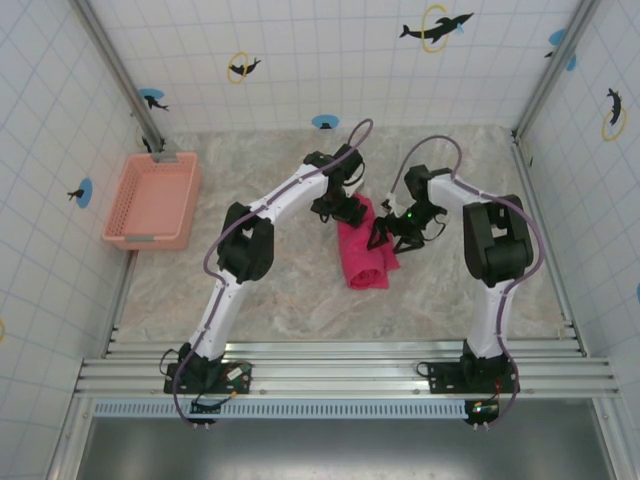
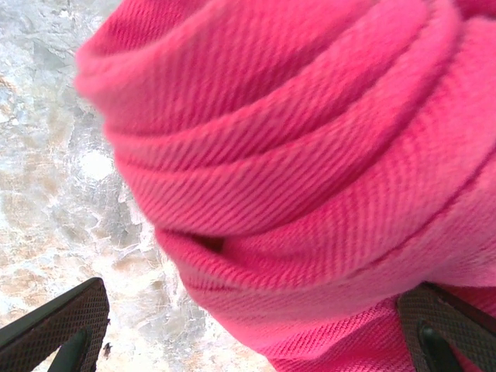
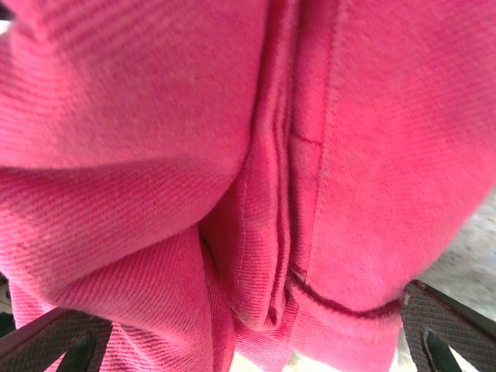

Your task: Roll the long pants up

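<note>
- The pants (image 1: 365,255) lie mid-table (image 1: 290,295) as a short, thick bundle between the two grippers, well apart from the basket (image 1: 155,200).
- Left gripper (image 2: 248,337): jaws spread wide. One finger (image 2: 58,325) is over bare table, the other at the cloth's edge, and neither clamps anything.
- Right gripper (image 3: 248,345): jaws likewise spread and released, with folds and a seam bulging between them.
- The cloth is a soft, limp twill, probably light, and the weave should grip rather than slip. It is not fragile, but it will sag and spring loose wherever it is unsupported.
- The stacked layers look loose, so a pinch on the top layer alone would likely peel it off.
- Best hold: both grippers at opposite ends of the roll, pinching through several layers near the seam or hem, where the cloth is thickest.
</note>
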You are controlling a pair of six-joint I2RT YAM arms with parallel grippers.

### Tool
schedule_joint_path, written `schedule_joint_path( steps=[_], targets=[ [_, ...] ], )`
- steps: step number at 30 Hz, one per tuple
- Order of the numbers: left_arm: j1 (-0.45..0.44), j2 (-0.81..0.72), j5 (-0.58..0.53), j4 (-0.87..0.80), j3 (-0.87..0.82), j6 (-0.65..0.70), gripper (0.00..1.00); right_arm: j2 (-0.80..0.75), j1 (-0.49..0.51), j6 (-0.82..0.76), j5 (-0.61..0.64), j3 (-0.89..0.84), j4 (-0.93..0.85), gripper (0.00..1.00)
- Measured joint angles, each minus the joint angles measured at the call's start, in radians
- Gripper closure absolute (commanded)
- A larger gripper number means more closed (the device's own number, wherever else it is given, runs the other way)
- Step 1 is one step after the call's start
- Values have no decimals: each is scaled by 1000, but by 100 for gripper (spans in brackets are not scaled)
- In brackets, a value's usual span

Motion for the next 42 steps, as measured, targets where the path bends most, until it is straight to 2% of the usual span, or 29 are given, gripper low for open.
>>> schedule_joint_path(
  steps=[8,19,20,22,24,25,30,31,37,42],
  targets=[
    [-3,0,0,-5,-8,-17,3,6,19,89,-99,-49,75,2],
    [-2,-10,-4,7,-31,-41,3,-15,59,320,-124,-93,217,2],
    [-1,-11,-4,9,-35,-42,3,-16,66,341,-119,-93,227,5],
    [1,-13,-3,14,-43,-45,3,-15,74,366,-108,-93,240,19],
    [2,-16,-1,18,-51,-56,3,-7,87,381,-101,-92,256,44],
    [2,-18,-1,21,-56,-61,3,-3,91,388,-102,-89,259,54],
    [8,-21,-9,24,-56,-71,3,4,96,405,-124,-77,247,93],
    [10,-21,-13,19,-50,-70,3,3,96,403,-130,-76,244,98],
    [46,-9,-38,-71,9,-53,3,-3,108,362,-119,-76,279,100],
    [151,-53,-47,-123,-50,-35,3,-7,111,315,-100,-74,292,100]
  ],
)
